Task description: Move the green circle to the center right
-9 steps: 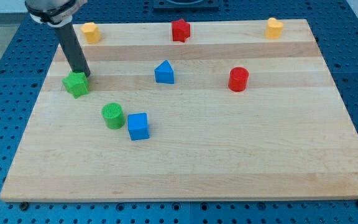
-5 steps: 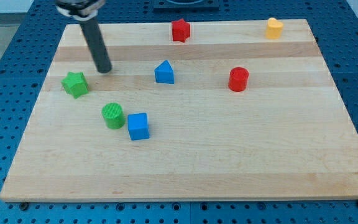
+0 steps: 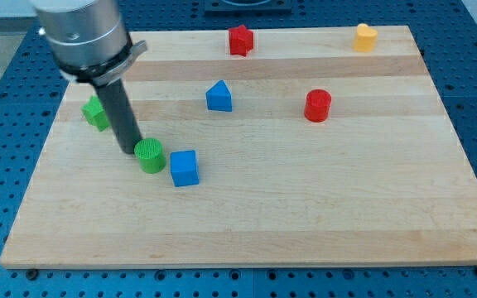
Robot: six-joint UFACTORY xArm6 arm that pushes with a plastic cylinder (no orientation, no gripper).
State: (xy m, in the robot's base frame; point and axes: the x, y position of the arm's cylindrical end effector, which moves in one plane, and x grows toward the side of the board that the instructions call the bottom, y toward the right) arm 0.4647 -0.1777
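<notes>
The green circle (image 3: 150, 156) is a short green cylinder left of the board's middle. My tip (image 3: 128, 151) stands right at its left side, touching or nearly touching it. A blue cube (image 3: 184, 168) sits just to the right of the green circle, almost against it. The rod and arm body rise toward the view's top left.
A green star (image 3: 93, 112) lies partly hidden behind the rod at the left. A blue pointed block (image 3: 219, 97) and a red cylinder (image 3: 317, 106) sit mid-board. A red star (image 3: 240, 40) and a yellow block (image 3: 365, 37) are along the top edge.
My tip has moved down the view from beside the green star, via a spot further right, to the green circle's left side. The arm now hides the top-left yellow block. No block has moved.
</notes>
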